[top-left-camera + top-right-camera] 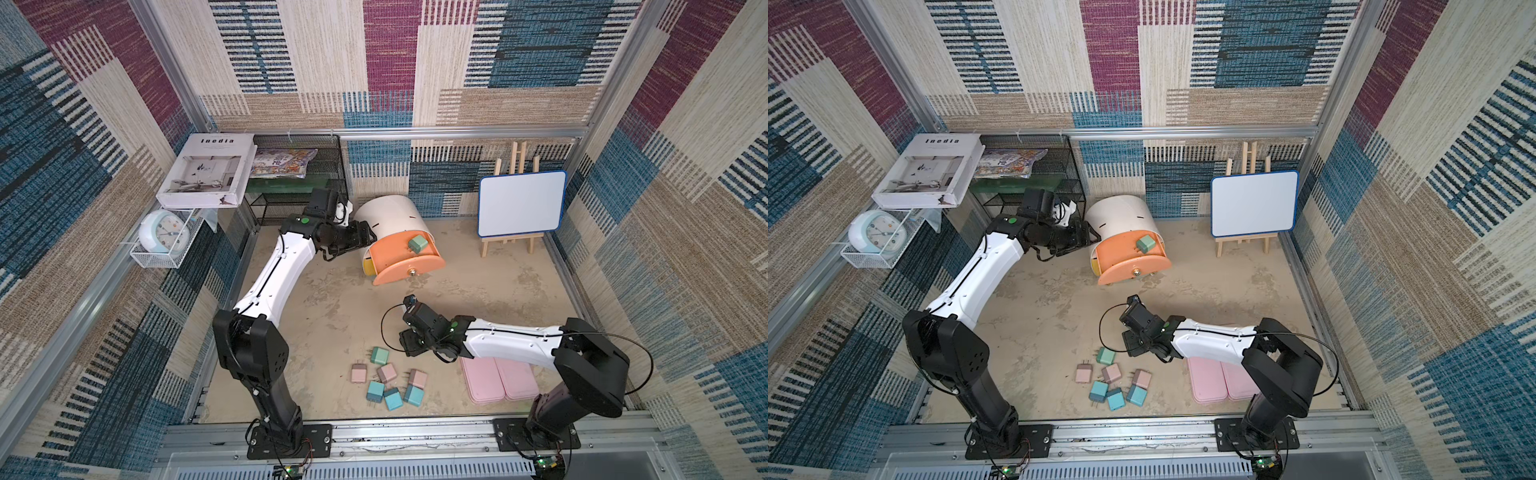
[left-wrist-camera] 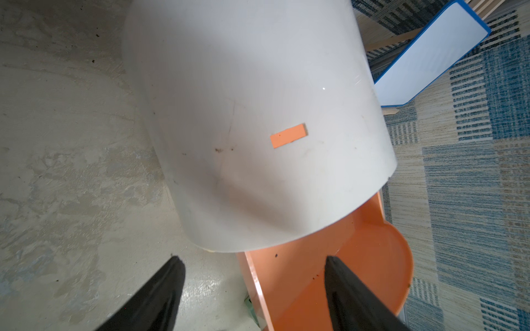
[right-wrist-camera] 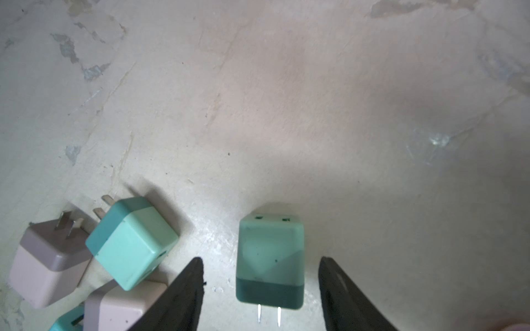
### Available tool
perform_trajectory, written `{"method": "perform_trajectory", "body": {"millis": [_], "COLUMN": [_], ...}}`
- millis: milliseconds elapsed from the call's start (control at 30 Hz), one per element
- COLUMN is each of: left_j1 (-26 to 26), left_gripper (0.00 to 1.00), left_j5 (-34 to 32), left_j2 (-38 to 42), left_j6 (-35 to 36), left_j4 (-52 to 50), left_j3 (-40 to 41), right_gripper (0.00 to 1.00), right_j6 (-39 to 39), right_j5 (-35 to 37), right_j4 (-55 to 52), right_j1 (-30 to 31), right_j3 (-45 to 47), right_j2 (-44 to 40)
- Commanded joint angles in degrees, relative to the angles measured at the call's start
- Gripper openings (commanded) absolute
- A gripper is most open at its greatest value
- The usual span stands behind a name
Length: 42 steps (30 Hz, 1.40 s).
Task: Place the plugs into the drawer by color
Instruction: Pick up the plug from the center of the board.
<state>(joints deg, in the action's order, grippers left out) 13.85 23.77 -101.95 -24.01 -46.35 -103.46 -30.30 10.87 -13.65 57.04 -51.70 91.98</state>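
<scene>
Three stacked drawers fill the white drum-shaped mini cabinet (image 1: 386,216) on the mottled beige desk (image 1: 324,307). Its top peach drawer (image 1: 405,266) stands open, and one green boxy plug (image 1: 417,244) lies inside it.

The left tool (image 2: 252,258) sits just beside the cabinet's curved white wall. Its two black fingers are set wide apart with nothing between them. In the left wrist view one finger is over bare desk and the other over the open peach drawer. I cannot tell whether either touches the cabinet.

Well in front of the cabinet, the right tool (image 3: 261,258) hangs over a second green plug (image 3: 269,249). That plug lies flat on the desk with its metal prongs pointing back toward the tool. The fingers stand wide on either side of it with a strip of desk showing on each side, so nothing is gripped.

Farther from the cabinet lies a tight cluster of plugs: a third green plug (image 1: 379,355), three pink plugs (image 1: 387,373) and three blue plugs (image 1: 392,399). Two flat pink cases (image 1: 503,380) lie just beside that cluster, equally far from the cabinet and partly under the right arm.
</scene>
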Motion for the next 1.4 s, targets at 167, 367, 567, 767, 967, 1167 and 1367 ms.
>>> {"method": "perform_trajectory", "body": {"millis": [167,367,567,767,967,1167,1367], "left_j1": [0.04,0.13,0.22,0.29,0.26,0.24,0.22], "left_gripper": [0.81,0.81,0.81,0.81,0.81,0.81,0.81], "left_j5": [0.43,0.39,0.33,0.33,0.20,0.21,-0.06], "left_j2": [0.35,0.26,0.09,-0.09,0.09,-0.18,-0.59], "left_j6": [-0.07,-0.07,-0.07,-0.07,-0.07,-0.12,-0.81], "left_j4": [0.99,0.95,1.05,1.01,1.00,1.02,0.96], "left_j3": [0.19,0.28,0.28,0.10,0.12,-0.12,-2.07], "right_gripper": [0.69,0.66,0.62,0.51,0.40,0.35,0.32], "right_j6": [1.76,2.88,2.98,2.93,2.16,-0.08,-3.29], "right_j5": [0.32,1.81,2.71,2.98,3.23,3.92,4.07], "right_j4": [-0.95,-0.59,-0.72,-1.14,-1.94,-5.70,-13.95], "right_j1": [0.89,0.91,0.84,0.87,1.00,1.38,2.76], "right_j3": [1.28,-0.33,-1.38,-1.48,-1.25,-1.64,-3.56], "right_j2": [0.83,3.73,4.98,4.52,3.54,0.12,-10.29]}}
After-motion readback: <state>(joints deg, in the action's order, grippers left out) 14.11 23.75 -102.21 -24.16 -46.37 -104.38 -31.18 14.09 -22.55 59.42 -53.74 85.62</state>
